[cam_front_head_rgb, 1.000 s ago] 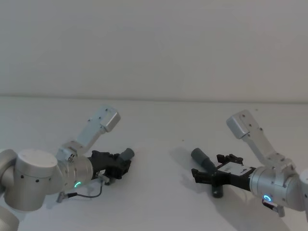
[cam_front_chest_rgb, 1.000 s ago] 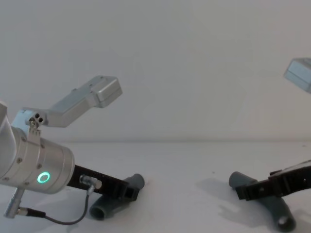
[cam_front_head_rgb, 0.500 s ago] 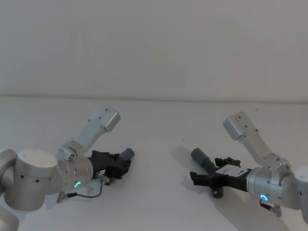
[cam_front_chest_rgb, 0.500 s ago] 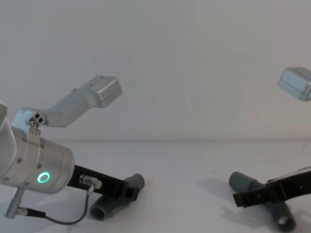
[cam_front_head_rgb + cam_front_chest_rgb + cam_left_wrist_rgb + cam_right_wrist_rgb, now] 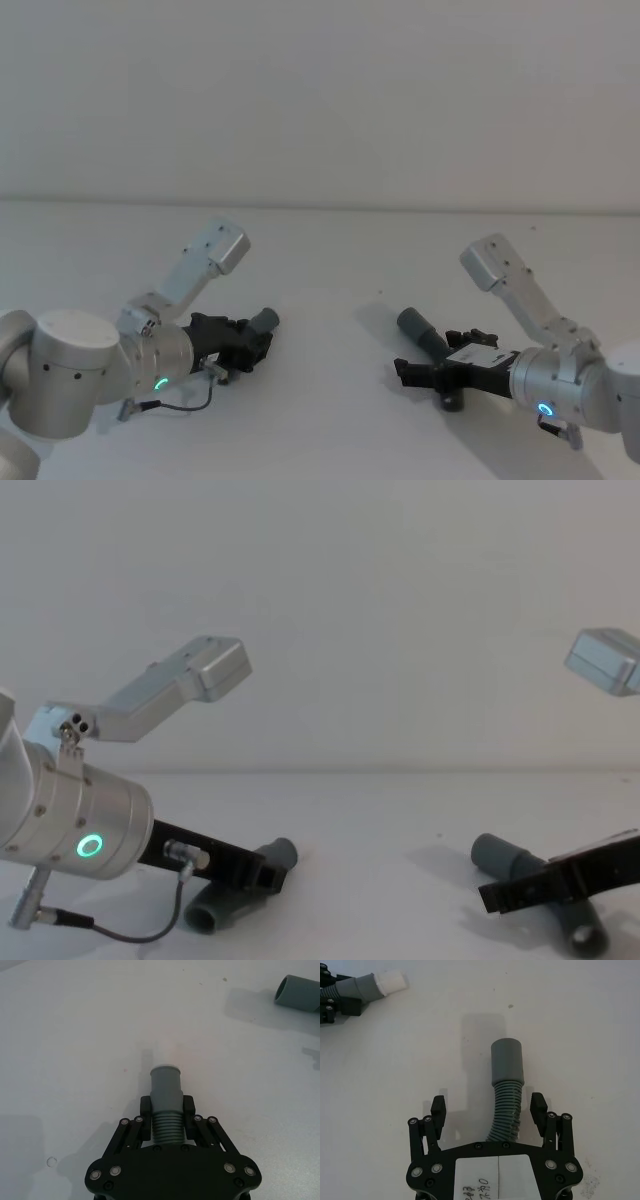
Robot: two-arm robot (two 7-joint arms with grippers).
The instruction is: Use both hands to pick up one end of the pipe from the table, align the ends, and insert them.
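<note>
Down at about 8 o'clock on the white surface in the head view, the left tool is clamped on the left hose piece. Its two black fingers press against the ribbed body from both sides, just behind the smooth grey cuff. That cuff sticks out past the fingertips and points toward 2 o'clock, ending in a short white tip. From the chest view the piece slants, with its cuff end higher and its far end low by the surface. Whether that low end touches the surface I cannot tell. A green ring light glows on the silver wrist behind the left tool.

Over at about 4 o'clock in the head view, the right tool sits low with its fingers spread wide. It grips nothing. The right hose piece lies flat on the surface, and its ribbed body runs between the two open fingers, nearer one than the other, with a gap on each side. Its grey socket cuff reaches beyond the fingertips and aims toward 10 o'clock, roughly toward the left piece.

The two pieces are well apart, with bare surface between the white tip and the socket.
</note>
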